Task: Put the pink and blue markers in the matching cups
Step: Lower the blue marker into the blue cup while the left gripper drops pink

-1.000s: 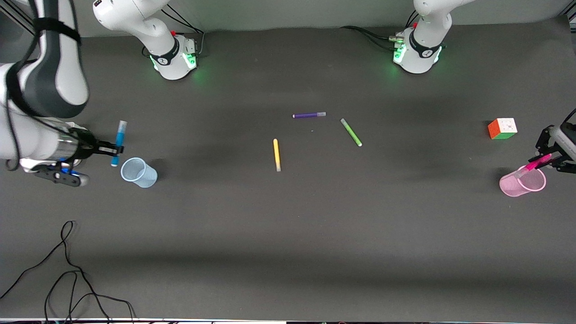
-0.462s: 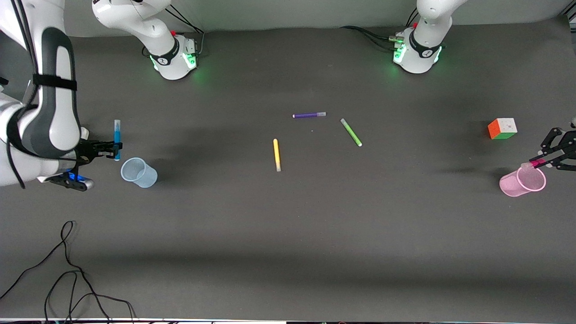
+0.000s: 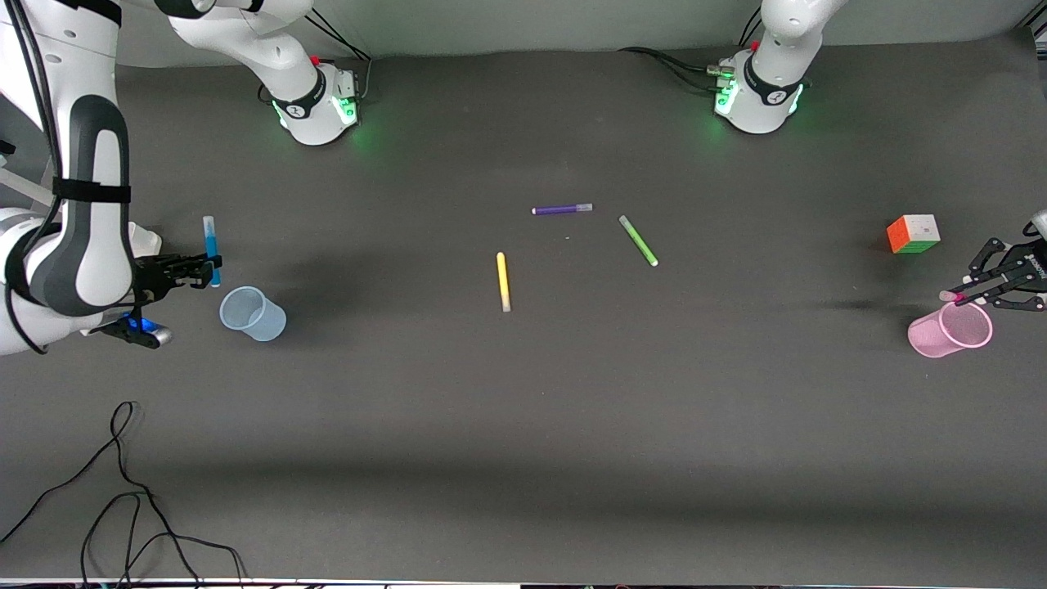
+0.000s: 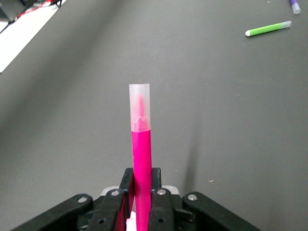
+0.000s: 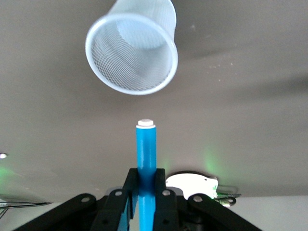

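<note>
Tools grip markers: the right tool clamps the blue marker beside the blue cup; the left tool clamps the pink marker above the pink cup.

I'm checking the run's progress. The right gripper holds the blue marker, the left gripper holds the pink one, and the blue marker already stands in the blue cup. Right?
Not quite: the blue marker is not in the blue cup yet. The front view shows it in the air, shut in the right gripper beside that empty cup. The left gripper does hold the pink marker.
</note>
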